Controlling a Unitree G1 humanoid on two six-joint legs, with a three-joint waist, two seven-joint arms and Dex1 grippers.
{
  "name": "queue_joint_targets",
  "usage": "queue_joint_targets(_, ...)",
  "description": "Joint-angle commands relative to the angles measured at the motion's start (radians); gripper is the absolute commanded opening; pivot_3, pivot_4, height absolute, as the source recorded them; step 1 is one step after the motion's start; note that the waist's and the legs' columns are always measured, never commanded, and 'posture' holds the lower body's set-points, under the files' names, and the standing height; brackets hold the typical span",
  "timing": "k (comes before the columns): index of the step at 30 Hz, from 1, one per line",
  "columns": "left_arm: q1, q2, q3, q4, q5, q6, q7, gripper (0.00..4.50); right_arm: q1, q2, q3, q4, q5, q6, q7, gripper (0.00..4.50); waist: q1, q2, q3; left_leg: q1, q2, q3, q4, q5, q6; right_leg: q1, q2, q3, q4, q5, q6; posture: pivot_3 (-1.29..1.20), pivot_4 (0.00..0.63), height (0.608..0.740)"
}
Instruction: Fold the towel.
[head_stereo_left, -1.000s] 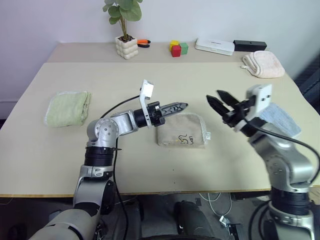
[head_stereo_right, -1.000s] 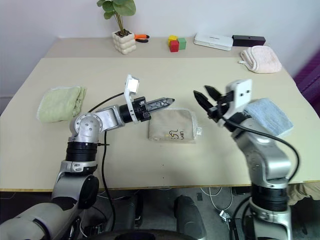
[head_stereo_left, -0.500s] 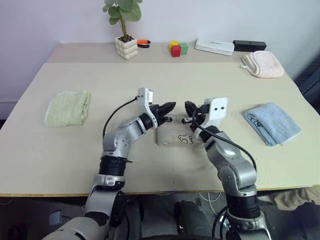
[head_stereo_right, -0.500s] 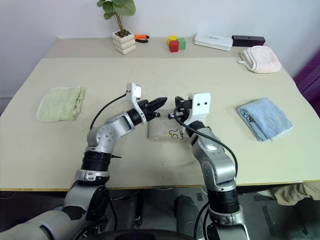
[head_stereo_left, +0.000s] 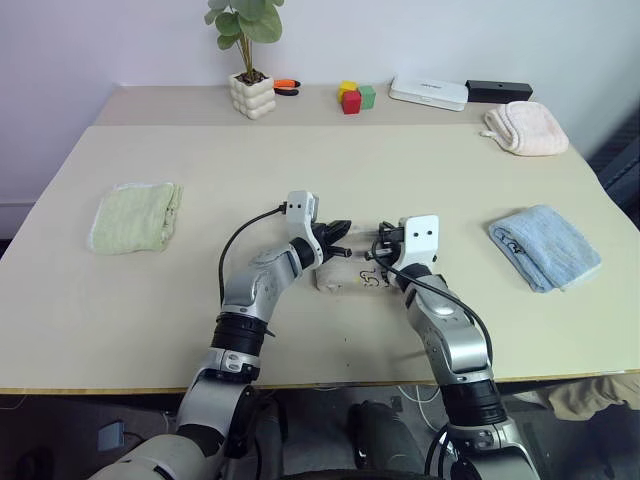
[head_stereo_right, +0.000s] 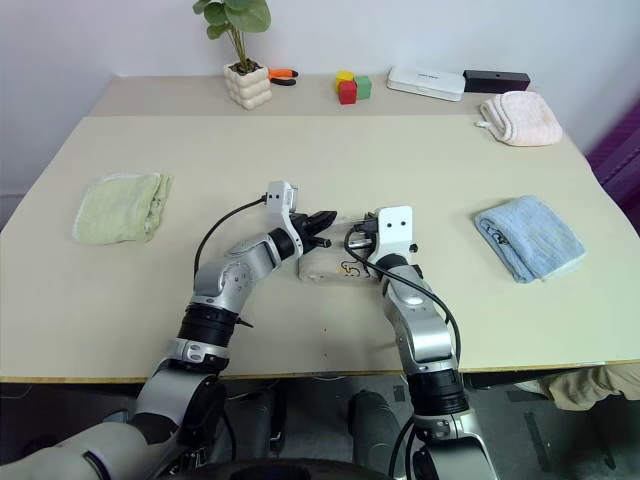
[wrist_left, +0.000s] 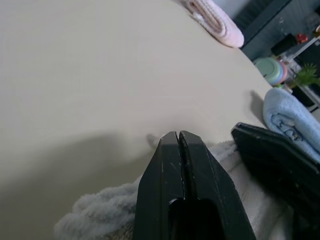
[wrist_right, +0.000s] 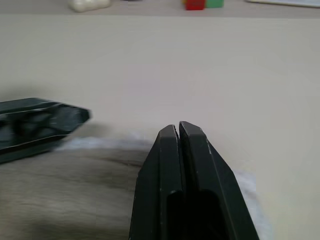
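Observation:
The towel (head_stereo_left: 345, 278) lies folded into a small beige pad with a dark printed mark at the table's middle front. Both grippers hover low over its far edge, pointing at each other with tips a short gap apart. My left gripper (head_stereo_left: 341, 238) is shut, its fingers (wrist_left: 170, 155) pressed together with nothing seen between them, above the fluffy towel (wrist_left: 95, 215). My right gripper (head_stereo_left: 378, 240) is shut too, its fingers (wrist_right: 192, 150) closed over the towel (wrist_right: 75, 170). The right wrist view also catches the left gripper (wrist_right: 87, 115) from the side.
A light-green folded towel (head_stereo_left: 137, 216) lies at the left, a light-blue one (head_stereo_left: 545, 245) at the right. On the back table stand a pink cloth (head_stereo_left: 527, 128), a potted plant (head_stereo_left: 252, 93), coloured blocks (head_stereo_left: 355, 97) and a white box (head_stereo_left: 430, 92).
Both arms have come down and drawn together over the towel's far edge. The right gripper, open a second ago, has shut; the left has shut too.

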Motion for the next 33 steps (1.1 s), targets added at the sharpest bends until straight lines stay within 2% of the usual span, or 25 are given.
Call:
queue_joint_targets(1,0.012,-0.001,-0.007,-0.023,0.009,-0.014,-0.01,0.0,0.017,0.001,-0.025,-0.008,-0.02,-0.023,-0.014,0.06,-0.001,0.0,0.0,0.0,0.0,0.0,0.0,0.0,0.0,0.0,0.0,0.0,0.0,0.0,0.0,0.0,0.15,0.74)
queue_joint_targets(8,0.012,0.008,0.023,-0.019,-0.001,-0.023,-0.006,0.0,0.025,0.01,-0.056,-0.026,-0.014,0.001,-0.029,0.06,-0.001,0.0,0.0,0.0,0.0,0.0,0.0,0.0,0.0,0.0,0.0,0.0,0.0,0.0,0.0,0.0,0.15,0.74)
queue_joint_targets(12,0.008,0.018,0.043,-0.019,-0.011,-0.045,-0.025,0.0,0.001,0.039,-0.088,-0.069,0.08,0.022,0.019,0.06,-0.001,0.0,0.0,0.0,0.0,0.0,0.0,0.0,0.0,0.0,0.0,0.0,0.0,0.0,0.0,0.0,0.15,0.74)
queue_joint_targets(15,0.002,0.036,0.053,-0.063,-0.063,-0.03,-0.112,0.89,-0.03,0.026,-0.119,-0.12,0.176,0.071,0.092,0.93,-0.002,0.0,0.0,0.0,0.0,0.0,0.0,0.0,0.0,0.0,0.0,0.0,0.0,0.0,0.0,0.0,0.15,0.74)
queue_joint_targets(22,-0.032,0.169,0.054,-0.132,-0.082,-0.028,-0.249,4.36,-0.09,-0.113,-0.295,-0.19,0.392,0.29,0.163,4.42,0.0,0.0,0.0,0.0,0.0,0.0,0.0,0.0,0.0,0.0,0.0,0.0,0.001,0.0,0.0,0.0,0.15,0.74)
queue_joint_targets(27,-0.035,0.272,0.055,-0.137,-0.098,-0.024,-0.368,4.46,-0.105,-0.2,-0.402,-0.216,0.596,0.495,0.202,4.49,-0.002,0.0,0.0,0.0,0.001,0.0,-0.001,0.0,0.0,0.0,0.0,0.0,0.001,0.0,0.0,0.0,0.15,0.74)
queue_joint_targets(33,-0.035,0.379,0.061,-0.108,-0.092,-0.054,-0.496,4.46,-0.126,-0.329,-0.436,-0.179,0.681,0.632,0.242,4.49,-0.002,0.001,0.0,0.0,0.001,0.0,-0.001,0.0,0.0,-0.001,0.0,0.0,0.001,0.0,0.0,0.0,0.15,0.74)
